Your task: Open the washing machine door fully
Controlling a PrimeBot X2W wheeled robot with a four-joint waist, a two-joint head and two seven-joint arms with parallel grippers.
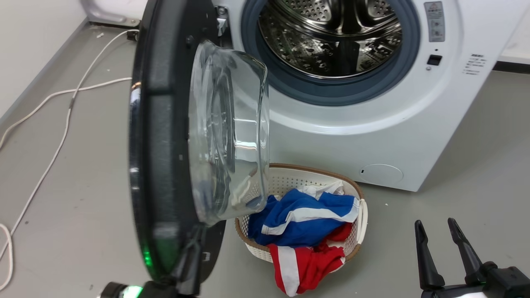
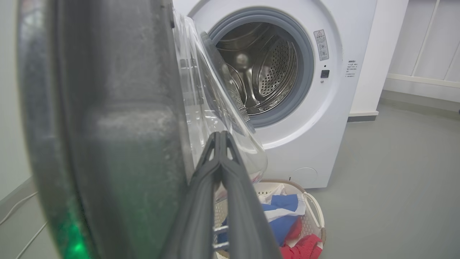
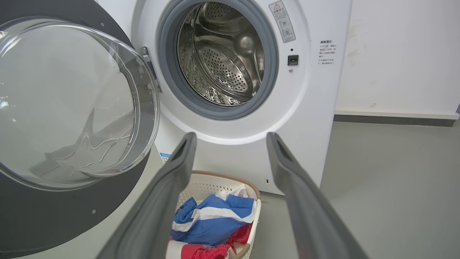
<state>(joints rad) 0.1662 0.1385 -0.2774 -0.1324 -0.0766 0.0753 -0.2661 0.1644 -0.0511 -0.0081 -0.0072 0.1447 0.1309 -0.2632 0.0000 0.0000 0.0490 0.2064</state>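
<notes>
Head view: door [image 1: 165,124] swung out edge-on from washing machine [image 1: 372,124]. Left gripper [image 2: 220,138] pinched shut beside its inner face; right gripper [image 1: 434,223] spread wide, empty.

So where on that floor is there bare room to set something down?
The widest bare patch is the grey floor right of the laundry basket, between the washing machine and the right fingers. Left of the open door, white cables cross the floor. Under the door's glass bowl it is crowded: the basket sits there.
</notes>
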